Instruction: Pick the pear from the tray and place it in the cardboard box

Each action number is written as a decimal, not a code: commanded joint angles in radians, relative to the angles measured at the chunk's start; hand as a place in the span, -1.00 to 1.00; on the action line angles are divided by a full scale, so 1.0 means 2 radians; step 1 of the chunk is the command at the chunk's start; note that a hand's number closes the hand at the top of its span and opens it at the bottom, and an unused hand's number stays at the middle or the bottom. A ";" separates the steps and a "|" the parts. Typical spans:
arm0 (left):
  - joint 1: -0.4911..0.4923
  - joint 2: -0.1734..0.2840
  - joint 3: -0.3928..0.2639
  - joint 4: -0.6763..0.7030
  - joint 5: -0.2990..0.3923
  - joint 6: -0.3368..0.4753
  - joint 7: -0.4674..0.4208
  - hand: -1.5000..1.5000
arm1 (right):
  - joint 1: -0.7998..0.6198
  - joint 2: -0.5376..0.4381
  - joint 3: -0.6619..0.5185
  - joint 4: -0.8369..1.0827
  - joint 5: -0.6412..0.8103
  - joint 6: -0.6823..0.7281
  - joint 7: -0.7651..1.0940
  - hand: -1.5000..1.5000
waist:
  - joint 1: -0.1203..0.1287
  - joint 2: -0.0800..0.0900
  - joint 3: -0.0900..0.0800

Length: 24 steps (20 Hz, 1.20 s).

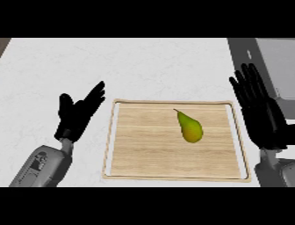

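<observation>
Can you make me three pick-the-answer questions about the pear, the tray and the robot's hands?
1. Where is the yellow-green pear?
A. on the pale wooden tray
B. on the white counter
C. in the left hand

2. How many pears show?
A. three
B. two
C. one

3. How are the robot's black hands?
A. both open, holding nothing
B. the right one curled round the pear
C. both curled shut

Answers:
1 A, the pear lies inside the tray's rim, right of its middle.
2 C, just one fruit is on the tray.
3 A, the left hand and the right hand stand beside the tray with straight fingers.
</observation>
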 commanded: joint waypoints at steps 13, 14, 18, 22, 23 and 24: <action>-0.044 0.079 0.007 -0.076 -0.084 -0.028 -0.116 0.00 | -0.167 -0.223 -0.022 0.223 0.096 0.268 -0.081 -1.00 | 0.048 -0.005 -0.001; -0.017 0.082 0.008 -0.066 -0.087 -0.032 -0.149 0.00 | -0.173 -0.230 -0.006 0.209 0.107 0.286 -0.084 -1.00 | 0.043 -0.007 -0.002; -0.004 0.105 0.034 -0.072 -0.068 -0.054 -0.159 0.00 | -0.184 -0.240 0.031 0.215 0.188 0.306 -0.168 -1.00 | 0.039 -0.010 -0.002; 0.004 0.082 0.021 -0.063 -0.088 -0.039 -0.170 0.00 | -0.247 -0.248 0.076 0.241 0.245 0.339 -0.152 -1.00 | 0.037 -0.009 -0.003; -0.001 0.088 0.024 -0.079 -0.081 -0.042 -0.142 0.00 | -0.247 -0.281 0.078 0.223 0.242 0.376 -0.146 -1.00 | 0.032 -0.012 -0.003; 0.005 0.091 0.021 -0.094 -0.087 -0.040 -0.143 0.00 | -0.270 -0.259 0.102 0.228 0.265 0.368 -0.123 -1.00 | 0.041 -0.012 -0.003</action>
